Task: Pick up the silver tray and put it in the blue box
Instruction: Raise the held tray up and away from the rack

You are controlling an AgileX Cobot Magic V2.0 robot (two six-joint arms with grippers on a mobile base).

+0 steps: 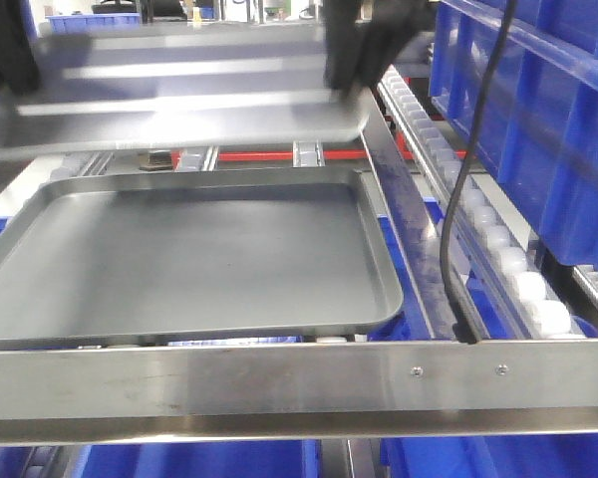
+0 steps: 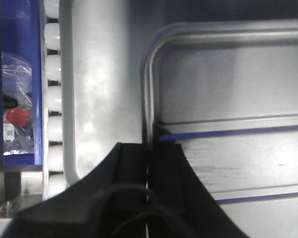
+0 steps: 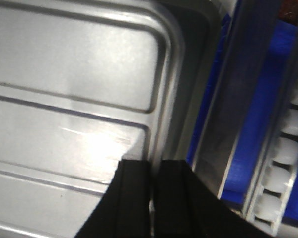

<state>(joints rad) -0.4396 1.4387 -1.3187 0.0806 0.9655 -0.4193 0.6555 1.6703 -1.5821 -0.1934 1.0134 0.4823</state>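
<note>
Silver tray (image 1: 179,100) hangs in the air over the far edge of the dark grey tray (image 1: 189,259). The left gripper (image 2: 148,148) clamps one end's rim and the right gripper (image 3: 153,166) the other. The blue box (image 1: 538,119) stands to the right.

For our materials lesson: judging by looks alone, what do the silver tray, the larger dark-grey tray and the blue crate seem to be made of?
The silver tray: seemingly polished metal, perhaps steel or aluminium; bright glare and pressed ridges. The dark-grey tray: likely metal too, duller matt finish, soft reflections only. The blue crate: apparently moulded plastic; uniform colour, thick rim, slight gloss.
</note>
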